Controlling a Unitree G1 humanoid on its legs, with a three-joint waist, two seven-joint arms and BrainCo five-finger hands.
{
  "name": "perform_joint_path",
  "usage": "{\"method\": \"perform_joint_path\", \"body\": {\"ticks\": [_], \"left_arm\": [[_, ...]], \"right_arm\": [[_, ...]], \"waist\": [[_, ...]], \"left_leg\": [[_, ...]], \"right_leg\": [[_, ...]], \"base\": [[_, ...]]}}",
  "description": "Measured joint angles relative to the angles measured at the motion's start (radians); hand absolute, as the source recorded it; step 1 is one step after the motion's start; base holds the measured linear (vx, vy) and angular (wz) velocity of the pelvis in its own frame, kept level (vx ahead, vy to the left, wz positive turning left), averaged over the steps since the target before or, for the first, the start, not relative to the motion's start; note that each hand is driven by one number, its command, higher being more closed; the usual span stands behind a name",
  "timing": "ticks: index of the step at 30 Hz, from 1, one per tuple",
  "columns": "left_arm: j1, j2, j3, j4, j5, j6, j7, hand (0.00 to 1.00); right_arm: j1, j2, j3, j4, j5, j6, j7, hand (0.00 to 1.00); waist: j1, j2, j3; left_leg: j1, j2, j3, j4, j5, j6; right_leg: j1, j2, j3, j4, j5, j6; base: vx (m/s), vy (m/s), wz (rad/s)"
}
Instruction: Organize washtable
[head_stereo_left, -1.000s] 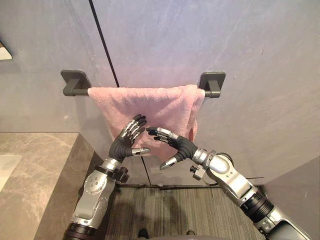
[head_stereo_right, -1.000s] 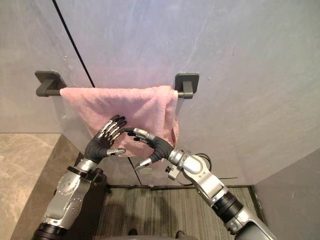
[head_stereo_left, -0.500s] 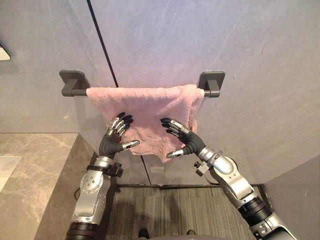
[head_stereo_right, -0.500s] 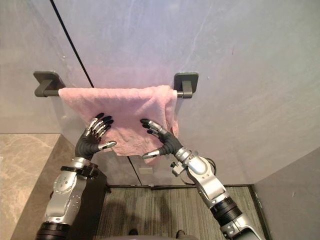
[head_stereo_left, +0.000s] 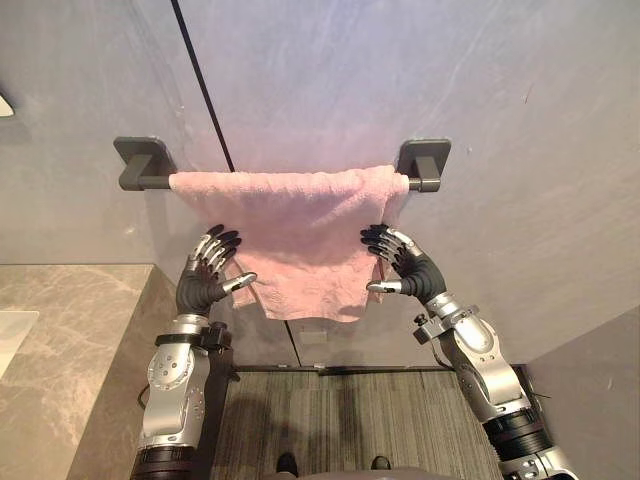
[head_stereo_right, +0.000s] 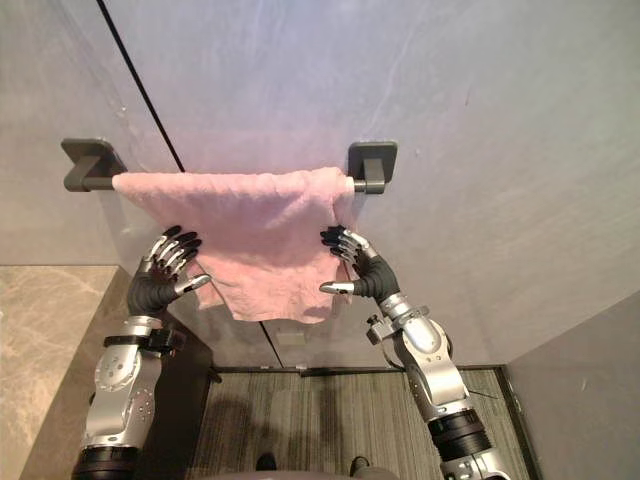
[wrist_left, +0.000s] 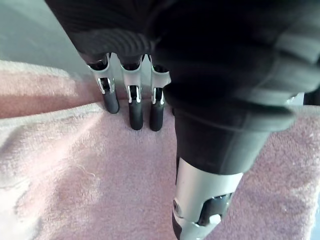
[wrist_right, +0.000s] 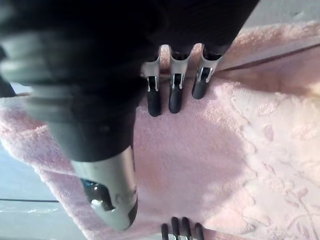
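A pink towel (head_stereo_left: 290, 235) hangs spread over a dark wall-mounted towel bar (head_stereo_left: 420, 165). My left hand (head_stereo_left: 203, 280) presses flat on the towel's left edge, fingers straight and thumb out. At the towel's right edge my right hand (head_stereo_left: 405, 267) does the same with straight fingers. The left wrist view shows that hand's dark-tipped fingers (wrist_left: 135, 107) lying on pink cloth (wrist_left: 90, 180). In the right wrist view the fingertips (wrist_right: 172, 97) rest on the towel (wrist_right: 210, 165), and the other hand's fingertips (wrist_right: 180, 231) show at its far edge.
A marbled stone counter (head_stereo_left: 60, 340) lies at the lower left, with its side close to my left arm. Grey wall panels with a dark vertical seam (head_stereo_left: 200, 75) stand behind the bar. Ribbed grey floor (head_stereo_left: 340, 420) runs below.
Both hands have slid apart along the towel, the left one leftward and the right one rightward, from its middle to its edges. The towel now hangs wider and flatter on the bar.
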Motion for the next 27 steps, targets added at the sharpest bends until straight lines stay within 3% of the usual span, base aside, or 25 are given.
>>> {"method": "perform_joint_path", "body": {"ticks": [19,27], "left_arm": [[0.107,-0.078,0.095,-0.039,0.018,-0.009,0.017,0.00],[0.216,-0.116,0.182,-0.065,-0.003,-0.020,-0.022,0.00]], "right_arm": [[0.186,0.045,-0.212,-0.164,0.006,-0.022,-0.017,0.00],[0.322,0.050,-0.378,-0.148,-0.094,-0.024,-0.037,0.00]], "waist": [[-0.001,-0.005,0.001],[-0.004,-0.007,0.001]], "left_leg": [[0.000,0.000,-0.002,0.000,-0.001,0.000],[0.002,-0.002,-0.018,0.000,-0.001,0.001]], "right_leg": [[0.002,0.000,-0.002,-0.001,0.000,0.001],[0.008,-0.003,-0.024,0.001,-0.005,0.006]], "base": [[0.00,0.000,0.00],[0.00,0.000,0.06]]}}
